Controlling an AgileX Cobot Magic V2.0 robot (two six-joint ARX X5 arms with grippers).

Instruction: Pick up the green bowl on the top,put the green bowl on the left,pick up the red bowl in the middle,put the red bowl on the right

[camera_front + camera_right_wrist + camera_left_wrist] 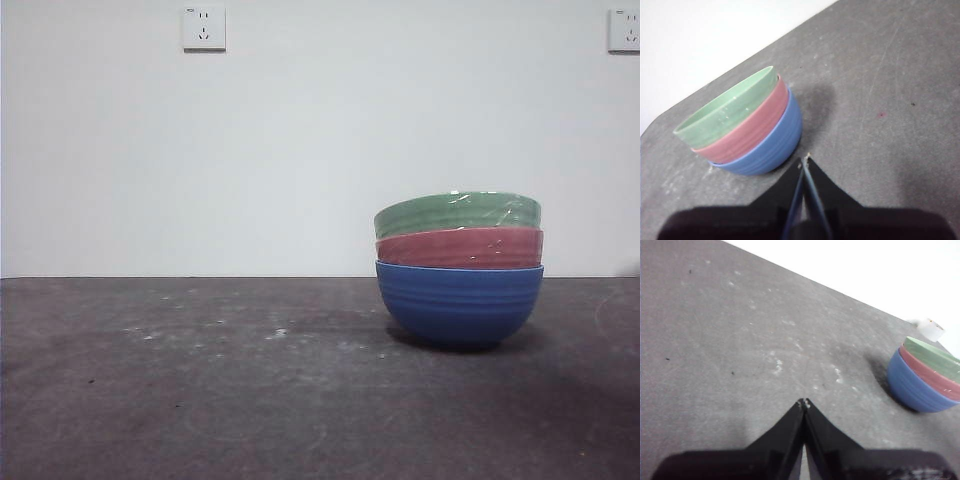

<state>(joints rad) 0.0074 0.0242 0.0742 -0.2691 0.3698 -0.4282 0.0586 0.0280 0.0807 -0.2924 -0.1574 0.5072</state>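
Note:
Three bowls stand nested in one stack right of centre in the front view. The green bowl (458,213) is on top, the red bowl (460,247) in the middle, a blue bowl (460,303) at the bottom on the table. The stack also shows in the left wrist view, green bowl (935,357) and red bowl (930,374), and in the right wrist view, green bowl (722,111) and red bowl (747,129). My left gripper (803,403) is shut and empty, well away from the stack. My right gripper (805,160) is shut and empty, well clear of the blue bowl (767,150).
The dark grey table (200,390) is scuffed with pale marks. A white wall with two sockets (204,28) stands behind it. A small white roll (930,329) lies beyond the stack in the left wrist view.

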